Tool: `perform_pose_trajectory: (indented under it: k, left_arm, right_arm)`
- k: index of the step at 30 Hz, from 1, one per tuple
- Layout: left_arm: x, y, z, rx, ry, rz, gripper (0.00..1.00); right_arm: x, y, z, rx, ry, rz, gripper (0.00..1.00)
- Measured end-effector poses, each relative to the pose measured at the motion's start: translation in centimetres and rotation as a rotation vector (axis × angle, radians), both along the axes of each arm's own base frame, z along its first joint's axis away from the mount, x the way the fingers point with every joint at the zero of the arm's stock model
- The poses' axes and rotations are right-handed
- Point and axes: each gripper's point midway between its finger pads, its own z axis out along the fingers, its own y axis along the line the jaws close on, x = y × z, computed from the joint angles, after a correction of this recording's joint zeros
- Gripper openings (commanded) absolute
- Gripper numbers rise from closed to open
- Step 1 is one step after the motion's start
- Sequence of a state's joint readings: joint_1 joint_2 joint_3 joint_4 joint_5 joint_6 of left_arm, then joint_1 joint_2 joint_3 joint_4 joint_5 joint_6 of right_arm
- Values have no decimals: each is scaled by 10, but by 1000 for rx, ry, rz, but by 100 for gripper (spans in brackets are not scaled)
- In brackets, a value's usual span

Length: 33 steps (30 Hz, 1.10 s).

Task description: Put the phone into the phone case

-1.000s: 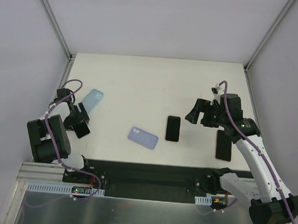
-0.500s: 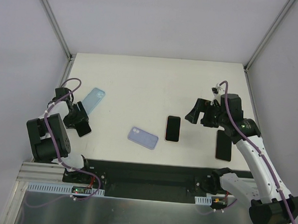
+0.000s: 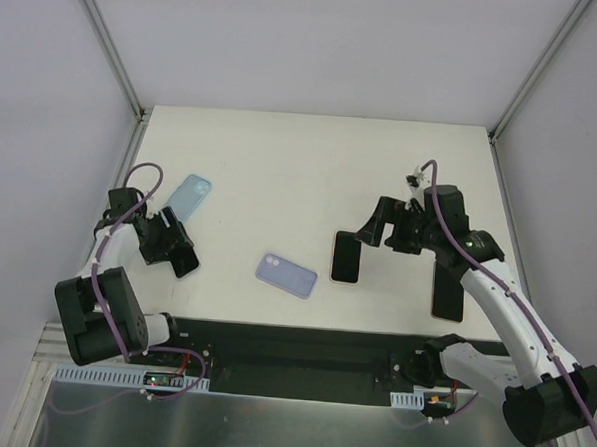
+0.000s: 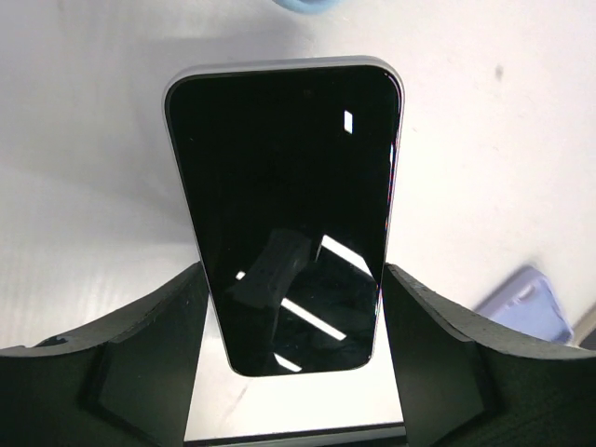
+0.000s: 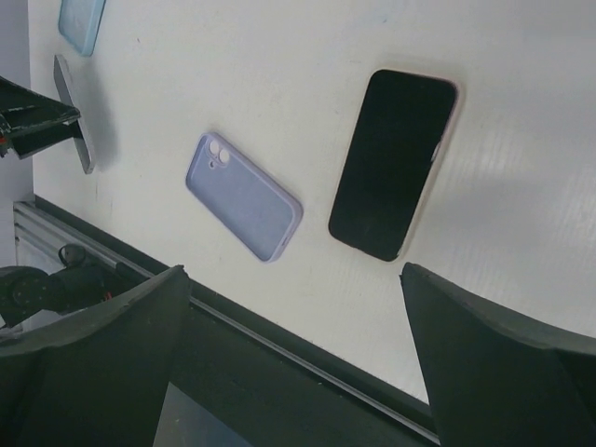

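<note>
My left gripper [image 3: 180, 252] is shut on a black-screened phone [image 4: 289, 214], gripped by its long edges and held off the table at the left. A light blue phone case [image 3: 188, 194] lies just beyond it; its edge shows in the left wrist view [image 4: 312, 5]. A lavender phone case [image 3: 286, 275] lies open side up near the middle and also shows in the right wrist view [image 5: 244, 196]. My right gripper [image 3: 383, 231] is open and empty, above and just right of a pink-edged phone [image 3: 346, 256] lying screen up [image 5: 393, 163].
Another dark phone [image 3: 448, 289] lies screen up at the right, under my right arm. The black base rail [image 3: 292, 348] runs along the table's near edge. White walls and metal posts [image 3: 108, 43] close the table at the back and sides.
My left gripper has swung right with the phone still in it. My right gripper has moved left, closer to the pink-edged phone.
</note>
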<state>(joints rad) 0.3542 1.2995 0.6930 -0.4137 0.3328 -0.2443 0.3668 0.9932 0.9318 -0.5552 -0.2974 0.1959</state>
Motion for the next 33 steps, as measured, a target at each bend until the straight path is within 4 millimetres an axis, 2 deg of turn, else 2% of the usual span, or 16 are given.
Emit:
perform_pose_trajectory:
  k: [1,4,5,8,12,14,21,26,28,33]
  left_arm:
    - [-2,-5,4,-16,-20,-6,42]
    - [-5,-17,15,-44,-74,-25,42]
    - [-6,-23,19,-52,-94,-37,43]
    - [-10,-45,30,-64,-143,-101,44]
    - [-13,-79,50,-113,-214,-190,44]
    - [-15,-90,58,-140,-243,-212,44]
    - [-19,-118,71,-251,-298,-262,45]
    - [-25,-130,69,-300,-293,-301,45]
    - [-26,-131,70,-309,-296,-308,45]
    - [-24,-135,74,-323,-315,-326,45]
  right_arm:
    - [0,8,-3,9,11,15,100]
    - [3,30,-13,37,54,40,91]
    - [4,39,-16,49,70,49,86]
    - [6,70,-30,78,123,87,74]
    - [6,120,-44,102,186,158,67]
    - [11,151,-43,139,187,205,66]
    - [21,229,-34,276,180,312,61]
    - [23,263,-37,319,199,352,60]
    - [24,276,-37,334,205,375,57]
    - [23,292,-39,349,220,399,54]
